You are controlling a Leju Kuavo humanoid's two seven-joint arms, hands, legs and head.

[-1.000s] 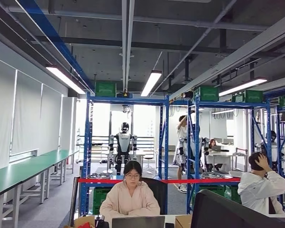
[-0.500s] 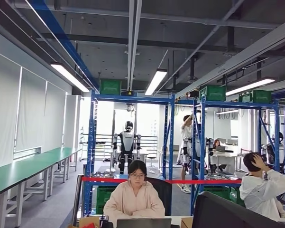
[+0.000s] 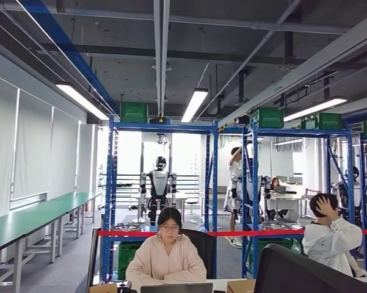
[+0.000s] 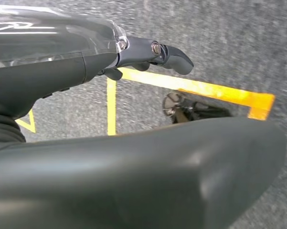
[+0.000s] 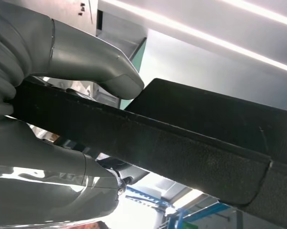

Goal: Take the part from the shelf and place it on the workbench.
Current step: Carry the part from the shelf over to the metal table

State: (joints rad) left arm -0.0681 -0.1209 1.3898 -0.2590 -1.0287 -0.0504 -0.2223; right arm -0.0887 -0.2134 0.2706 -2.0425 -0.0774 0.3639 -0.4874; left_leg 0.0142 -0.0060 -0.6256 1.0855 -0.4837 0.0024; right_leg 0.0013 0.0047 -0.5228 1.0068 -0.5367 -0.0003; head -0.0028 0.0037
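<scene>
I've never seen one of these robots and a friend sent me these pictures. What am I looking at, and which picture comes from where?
These are three cameras on a walking humanoid robot with two arms and many-fingered hands.

The wide picture is from its head. It looks across a workshop: blue shelf racks, a long green workbench on the left, a red tape barrier, another humanoid robot standing behind it, and a seated person in pink.

The other two come from cameras at the wrists. The left wrist picture shows the left hand hanging over grey floor with yellow lines; it holds nothing that I can see. The right wrist picture shows the right hand gripping a flat black part between thumb and fingers.
</scene>
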